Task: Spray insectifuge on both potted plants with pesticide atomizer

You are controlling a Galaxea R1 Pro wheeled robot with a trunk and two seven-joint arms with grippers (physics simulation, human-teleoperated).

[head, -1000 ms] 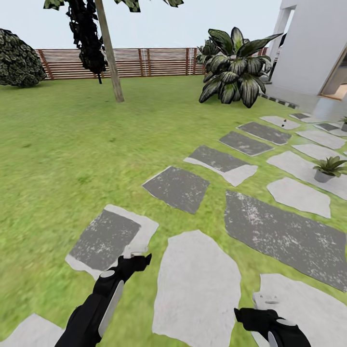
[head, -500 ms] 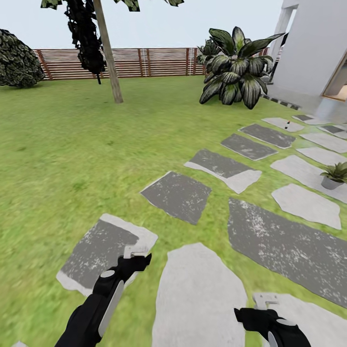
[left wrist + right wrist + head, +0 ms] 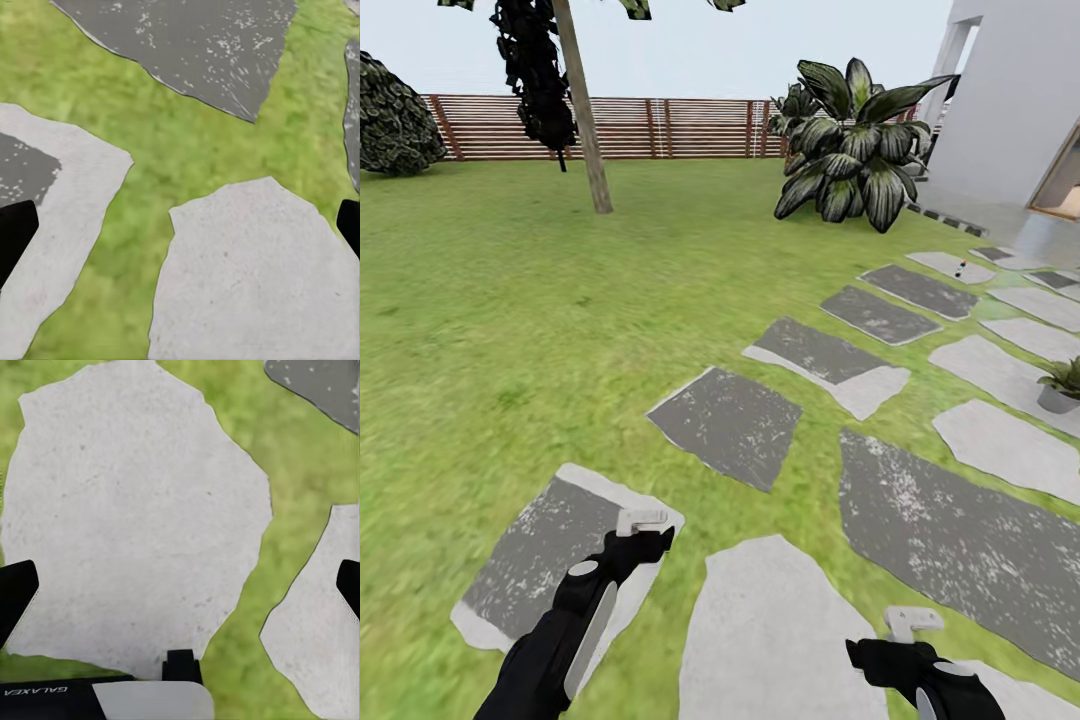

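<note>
The robot stood on the garden lawn among irregular stepping stones, facing a brown slatted fence, a tree trunk and a large striped-leaf palm plant at the far side. Both arms were held low and forward: the left gripper hung over a near dark stone, the right gripper over a pale stone. In each wrist view the finger tips sat at opposite frame edges with nothing between them, so both jaws were released and empty. 1 potted plant stood on a pale stone at the right edge, partly cut off. A small dark object with a red mark lay on a far right stone; it was probably the pesticide atomizer, though too small to confirm. The step in hand was judged to be the approach. Best practice: steer right and forward along the stones, keep the small object centred, and stop with it within reach before lowering either arm.
</note>
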